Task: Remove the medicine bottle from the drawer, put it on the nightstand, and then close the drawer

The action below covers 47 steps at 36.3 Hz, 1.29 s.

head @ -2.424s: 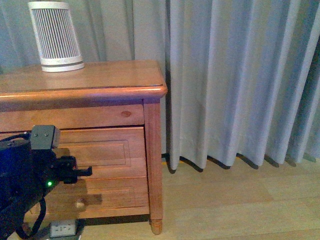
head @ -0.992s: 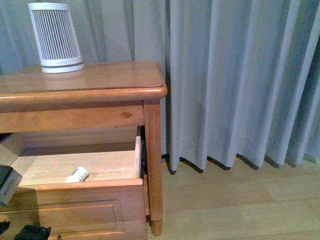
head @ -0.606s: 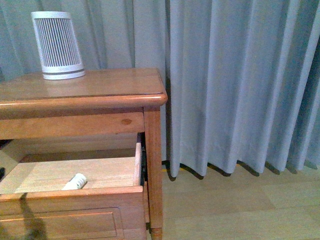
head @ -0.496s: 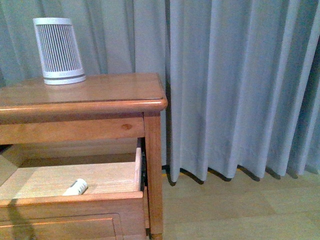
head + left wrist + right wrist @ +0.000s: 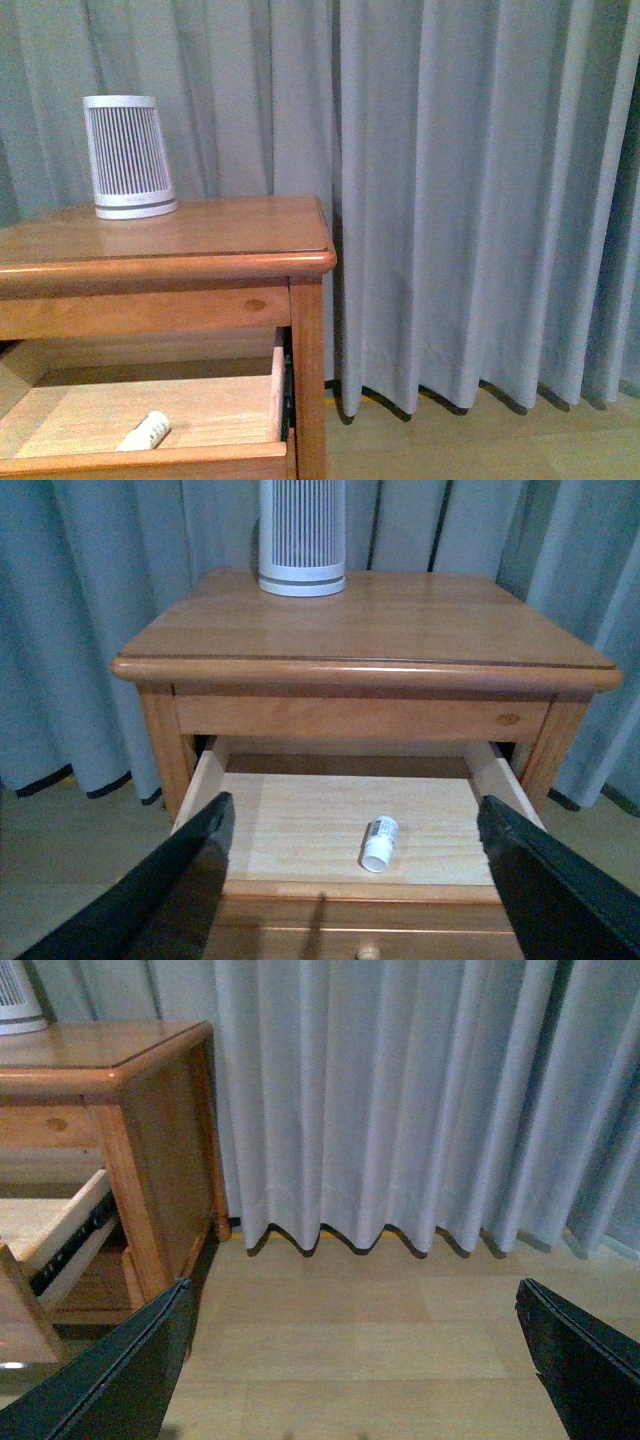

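The nightstand (image 5: 170, 262) stands at the left of the front view, its upper drawer (image 5: 140, 415) pulled open. The small white medicine bottle (image 5: 145, 432) lies on its side on the drawer floor. In the left wrist view the bottle (image 5: 379, 842) lies mid-drawer (image 5: 300, 820), below the nightstand top (image 5: 370, 620). My left gripper (image 5: 360, 875) is open, its fingers spread wide in front of the drawer, apart from the bottle. My right gripper (image 5: 350, 1360) is open and empty above the floor, to the right of the nightstand (image 5: 150, 1130). Neither arm shows in the front view.
A large white slatted device (image 5: 128, 157) stands at the back left of the nightstand top; it also shows in the left wrist view (image 5: 301, 535). Grey curtains (image 5: 460, 190) hang behind and to the right. Wooden floor (image 5: 380, 1340) lies to the right of the nightstand.
The upper drawer has come open and shows the bottle. My left arm has left the front view. The front view has tilted upward, so the nightstand sits lower in the picture.
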Motion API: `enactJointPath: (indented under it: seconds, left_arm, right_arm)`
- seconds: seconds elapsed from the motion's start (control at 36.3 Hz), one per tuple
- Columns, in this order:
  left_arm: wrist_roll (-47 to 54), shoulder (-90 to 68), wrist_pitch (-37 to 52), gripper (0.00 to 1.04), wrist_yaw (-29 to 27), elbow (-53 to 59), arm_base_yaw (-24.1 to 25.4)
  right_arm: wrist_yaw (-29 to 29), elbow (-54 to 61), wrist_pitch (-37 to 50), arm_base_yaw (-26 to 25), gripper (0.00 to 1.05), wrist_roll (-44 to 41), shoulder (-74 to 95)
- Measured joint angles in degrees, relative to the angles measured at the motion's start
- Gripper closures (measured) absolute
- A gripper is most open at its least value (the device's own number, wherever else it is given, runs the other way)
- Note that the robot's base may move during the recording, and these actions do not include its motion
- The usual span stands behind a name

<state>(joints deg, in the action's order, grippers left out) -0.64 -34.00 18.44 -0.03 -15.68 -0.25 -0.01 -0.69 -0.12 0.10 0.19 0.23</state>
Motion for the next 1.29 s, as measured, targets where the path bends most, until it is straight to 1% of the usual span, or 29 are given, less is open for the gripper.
enactJointPath:
  seconds: [0.08,0.28,0.36,0.91,0.99,1.16,1.21,1.24,1.27,1.29]
  left_arm:
    - [0.1,2.3,0.3,0.52,0.0,3.3,0.0]
    - [0.2,6.1,0.3,0.83,0.0,7.0,0.0]
    - [0.2,8.2,0.2,1.01,0.0,8.5,0.0]
    - [0.3,19.1,-5.9,1.02,0.0,13.2,0.0]
    - [0.3,20.7,-5.2,1.02,0.0,15.0,0.0]
    - [0.4,23.6,-8.1,1.02,0.0,15.1,0.0]
    - [0.4,26.1,-11.5,1.02,0.0,15.1,0.0]
    - [0.3,29.5,-15.9,1.02,0.0,15.1,0.0]
    - [0.3,31.8,-17.6,1.0,0.0,15.1,0.0]
    - [0.3,32.7,-17.9,0.96,0.0,15.1,0.0]
  right_arm:
    - [0.0,0.0,0.0,0.0,0.07,0.0,0.0]
    - [0.0,0.0,0.0,0.0,0.07,0.0,0.0]
    - [0.0,0.0,0.0,0.0,0.07,0.0,0.0]
    - [0.0,0.0,0.0,0.0,0.07,0.0,0.0]
    - [0.0,0.0,0.0,0.0,0.07,0.0,0.0]
    - [0.0,0.0,0.0,0.0,0.07,0.0,0.0]
    - [0.0,0.0,0.0,0.0,0.07,0.0,0.0]
    - [0.0,0.0,0.0,0.0,0.07,0.0,0.0]
    - [0.0,0.0,0.0,0.0,0.07,0.0,0.0]
    - [0.0,0.0,0.0,0.0,0.07,0.0,0.0]
